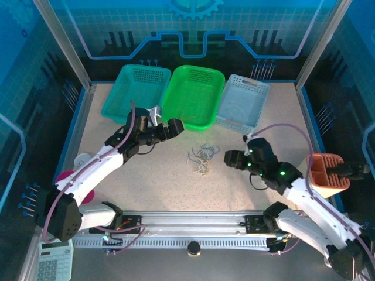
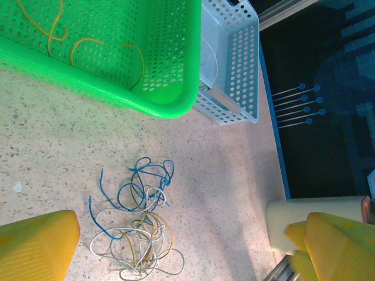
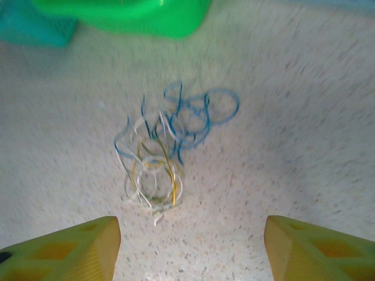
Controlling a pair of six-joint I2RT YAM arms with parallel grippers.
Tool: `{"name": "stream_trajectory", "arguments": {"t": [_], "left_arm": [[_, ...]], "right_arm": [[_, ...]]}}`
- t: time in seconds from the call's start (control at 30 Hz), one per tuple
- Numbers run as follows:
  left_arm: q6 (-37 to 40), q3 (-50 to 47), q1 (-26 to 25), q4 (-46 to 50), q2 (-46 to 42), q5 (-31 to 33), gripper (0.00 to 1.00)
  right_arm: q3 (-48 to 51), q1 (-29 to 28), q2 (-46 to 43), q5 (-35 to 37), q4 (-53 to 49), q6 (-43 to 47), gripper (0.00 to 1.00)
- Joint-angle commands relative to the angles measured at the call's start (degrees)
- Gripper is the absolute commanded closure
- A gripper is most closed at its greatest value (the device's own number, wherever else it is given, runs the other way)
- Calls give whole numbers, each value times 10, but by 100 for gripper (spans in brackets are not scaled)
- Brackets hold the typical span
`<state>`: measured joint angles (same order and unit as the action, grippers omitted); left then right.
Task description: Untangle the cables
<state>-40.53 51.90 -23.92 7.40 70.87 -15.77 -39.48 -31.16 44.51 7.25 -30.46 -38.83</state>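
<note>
The cables (image 1: 202,158) lie as a small loose clump of thin blue, white and yellowish cords on the speckled table, in front of the green basket. My left gripper (image 1: 176,127) hovers to the clump's upper left, open, with nothing between its yellow fingers (image 2: 36,246). In the left wrist view the cables (image 2: 137,225) sit just ahead of the left gripper (image 2: 187,252), toward its left finger. My right gripper (image 1: 230,158) is close to the right of the clump, also open. In the right wrist view the cables (image 3: 170,146) lie ahead of the empty right gripper (image 3: 190,252).
Three baskets line the back: teal (image 1: 146,68), green (image 1: 199,69) and light blue (image 1: 263,104). The green basket (image 2: 117,82) holds some yellow cords, and the light blue basket (image 2: 240,64) a white one. An orange holder (image 1: 328,174) stands at the right, and a calculator (image 1: 55,260) at the near left.
</note>
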Motion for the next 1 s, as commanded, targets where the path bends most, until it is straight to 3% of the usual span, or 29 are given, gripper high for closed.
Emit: {"name": "stream_trajectory", "arguments": {"t": [0.0, 0.27, 0.53, 0.7, 0.83, 0.97], "left_arm": [[8, -21, -2, 18, -26, 21, 1], [-30, -41, -2, 21, -67, 15, 1], [-45, -69, -6, 26, -92, -15, 1], [-45, -80, -12, 32, -95, -9, 1], [-48, -80, -16, 29, -86, -9, 1], [-46, -77, -20, 28, -80, -6, 1]], "right_arm": [[-50, 33, -29, 23, -79, -8, 32], [-128, 63, 3, -17, -118, -4, 33], [-64, 39, 95, -99, -30, -35, 45], [-28, -20, 182, -83, 45, -57, 47], [-18, -40, 257, -89, 100, -66, 52], [-38, -46, 306, -37, 112, -45, 56]]}}
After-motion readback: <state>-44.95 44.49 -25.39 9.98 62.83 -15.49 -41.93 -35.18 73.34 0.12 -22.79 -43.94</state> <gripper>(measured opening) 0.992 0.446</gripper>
